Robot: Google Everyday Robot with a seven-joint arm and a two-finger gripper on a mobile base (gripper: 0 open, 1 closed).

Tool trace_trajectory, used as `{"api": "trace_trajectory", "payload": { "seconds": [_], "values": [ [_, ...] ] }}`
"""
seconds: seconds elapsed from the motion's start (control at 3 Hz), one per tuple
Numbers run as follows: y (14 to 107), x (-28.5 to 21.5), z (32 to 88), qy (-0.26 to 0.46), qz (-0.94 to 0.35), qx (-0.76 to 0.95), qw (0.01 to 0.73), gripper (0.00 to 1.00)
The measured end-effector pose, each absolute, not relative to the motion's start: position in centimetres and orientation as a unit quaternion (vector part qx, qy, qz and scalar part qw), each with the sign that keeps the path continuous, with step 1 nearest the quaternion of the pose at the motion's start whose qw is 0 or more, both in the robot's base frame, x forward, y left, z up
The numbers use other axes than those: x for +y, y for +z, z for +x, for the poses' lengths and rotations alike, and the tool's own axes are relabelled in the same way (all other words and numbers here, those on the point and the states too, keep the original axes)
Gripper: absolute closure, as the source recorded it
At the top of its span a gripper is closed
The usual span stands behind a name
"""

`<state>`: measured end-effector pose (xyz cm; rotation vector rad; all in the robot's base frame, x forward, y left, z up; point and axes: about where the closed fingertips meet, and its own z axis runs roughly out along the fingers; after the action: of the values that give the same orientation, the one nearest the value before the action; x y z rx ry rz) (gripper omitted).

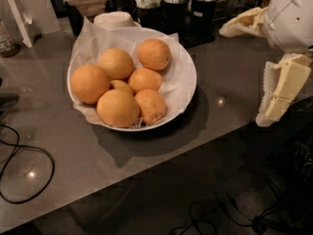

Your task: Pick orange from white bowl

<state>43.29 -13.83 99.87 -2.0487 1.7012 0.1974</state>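
Note:
The white bowl (189, 68), lined with crinkled white paper, sits on the grey table and holds several oranges. Deep-orange round ones lie at the back right (154, 54), the left (89, 83) and the front (118, 108). A paler one (116, 63) lies at the back left and a lumpy one (150, 105) at the front right. My gripper (242, 76) is at the right, beside the bowl and apart from it. Its cream fingers (281, 89) are spread open and hold nothing.
A small white cap-like dish (114, 18) stands just behind the bowl. Black holders with utensils (168, 9) line the back. A black cable (27, 180) loops at the front left. The table's front edge (161, 170) runs diagonally, with dark floor and cables below.

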Motion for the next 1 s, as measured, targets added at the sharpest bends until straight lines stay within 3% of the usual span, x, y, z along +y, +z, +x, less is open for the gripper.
{"api": "trace_trajectory", "payload": {
  "seconds": [1.0],
  "values": [
    [101.0, -4.4, 46.6, 0.137, -0.807, 0.498, 0.285, 0.0]
  ]
}}
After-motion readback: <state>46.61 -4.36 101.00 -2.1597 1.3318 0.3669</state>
